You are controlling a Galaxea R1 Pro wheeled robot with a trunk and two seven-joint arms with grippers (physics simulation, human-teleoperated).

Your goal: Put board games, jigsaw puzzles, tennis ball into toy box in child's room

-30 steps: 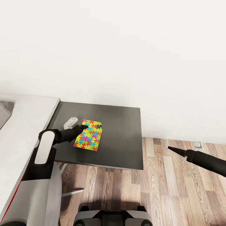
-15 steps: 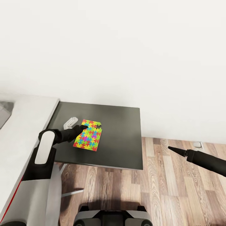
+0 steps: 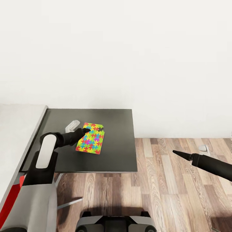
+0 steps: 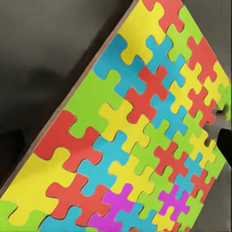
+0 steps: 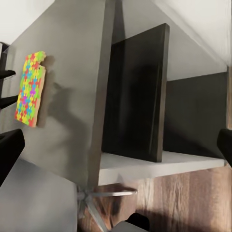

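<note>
L hand (image 3: 86, 130) is seen clamped on the near-left edge of a jigsaw puzzle (image 3: 91, 138) — black fingertips pinch it at its upper left corner, and the sheet is held tilted, lifted over the dark cabinet top (image 3: 119, 145) rather than lying flat on it. In the left wrist view the puzzle (image 4: 135, 140) is shown close up, its thin brown edge visible against the dark surface behind, with one black fingertip (image 4: 224, 145) at each side of the frame. In the right wrist view the puzzle (image 5: 30, 89) is seen edge-lifted, a shadow cast beside it.

Vs. the pics of 1.0 s and 0.5 s ago: hand and puzzle sit at the same spot in the head view, while the cabinet, the pale counter (image 3: 16, 135) and the floor (image 3: 180, 180) have all slid left. So the camera — head or base — has been turned to the right; the puzzle itself has prob. not been moved rel. to the arm. A small white object (image 3: 72, 125) lies on the cabinet just behind the hand.

R hand (image 3: 178, 153) is held well apart over the wood floor, its fingers wide open, nothing held.

Judgement: the puzzle is secured and carrying appears to be starting; the toy box is still to be reached, so the drop-off remains undone.
</note>
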